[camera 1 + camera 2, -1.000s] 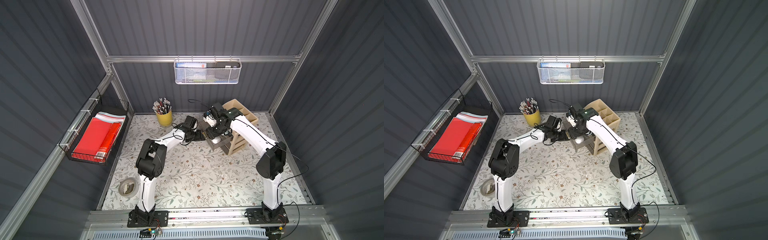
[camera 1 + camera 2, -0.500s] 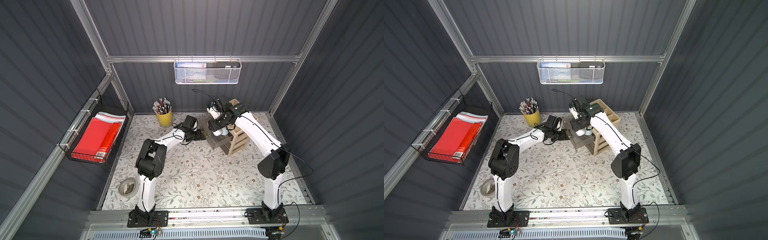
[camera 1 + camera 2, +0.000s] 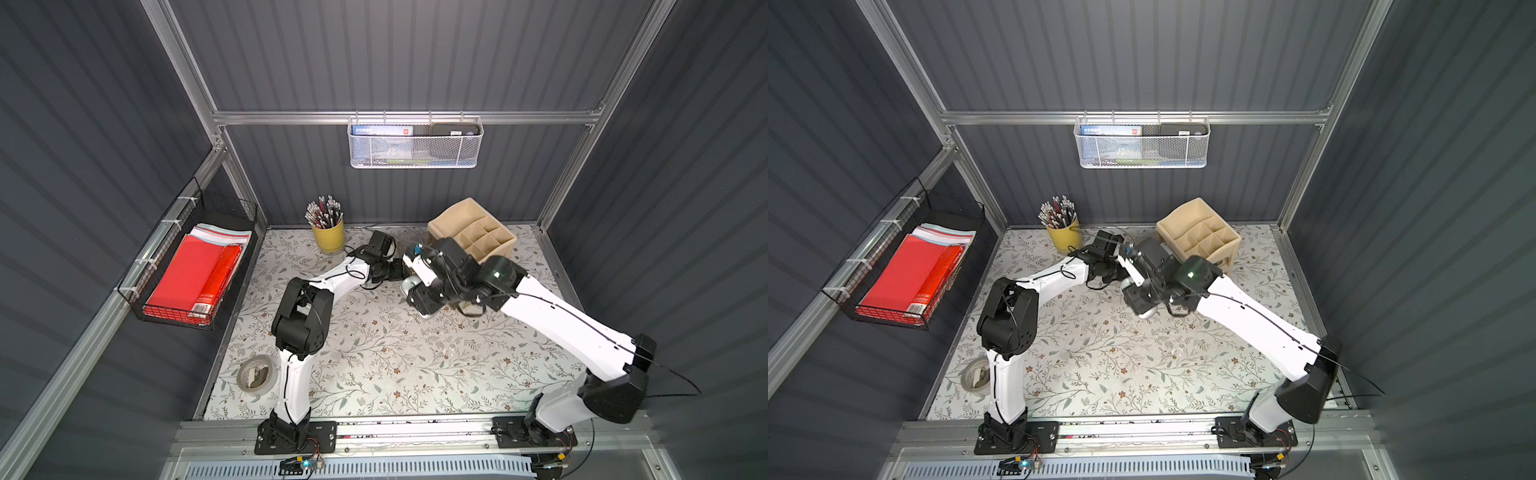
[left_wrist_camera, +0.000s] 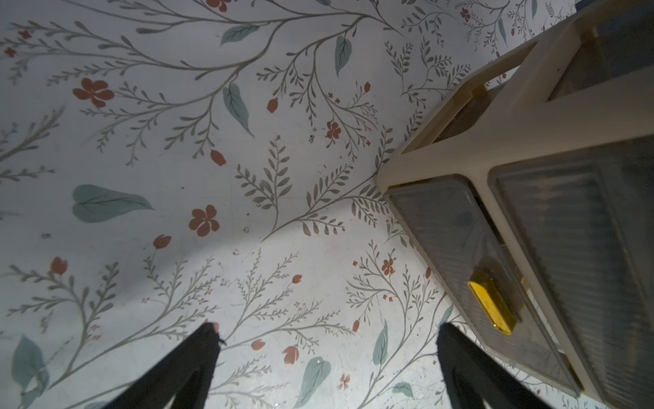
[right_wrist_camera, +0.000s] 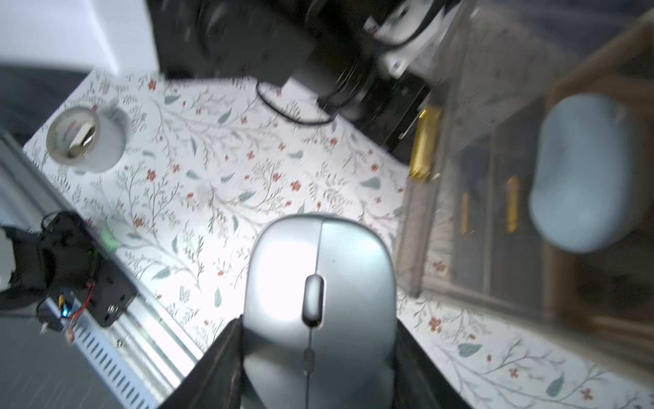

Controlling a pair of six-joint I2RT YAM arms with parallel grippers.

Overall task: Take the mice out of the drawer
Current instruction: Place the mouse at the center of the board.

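My right gripper (image 5: pixel 318 322) is shut on a silver-white mouse (image 5: pixel 320 269), its fingers against the mouse's two sides, held above the floral table mat. In both top views that gripper (image 3: pixel 420 297) hangs just in front of the beige drawer unit (image 3: pixel 473 232). A pale blue mouse (image 5: pixel 580 170) lies in the pulled-out translucent drawer (image 5: pixel 495 184). My left gripper (image 4: pixel 327 329) is open and empty, low over the mat. One of its fingers (image 4: pixel 456 354) is beside the drawer's yellow handle (image 4: pixel 492 308). The other mice are hidden.
A yellow cup of pens (image 3: pixel 328 237) stands at the back. A tape roll (image 3: pixel 256 374) lies at the front left of the mat. A wire basket of red folders (image 3: pixel 191 270) hangs on the left wall, a white mesh basket (image 3: pixel 415 143) on the back wall.
My right gripper has lifted out of the drawer with the silver-white mouse and swung toward the front of the table. The left arm has stayed where it was.
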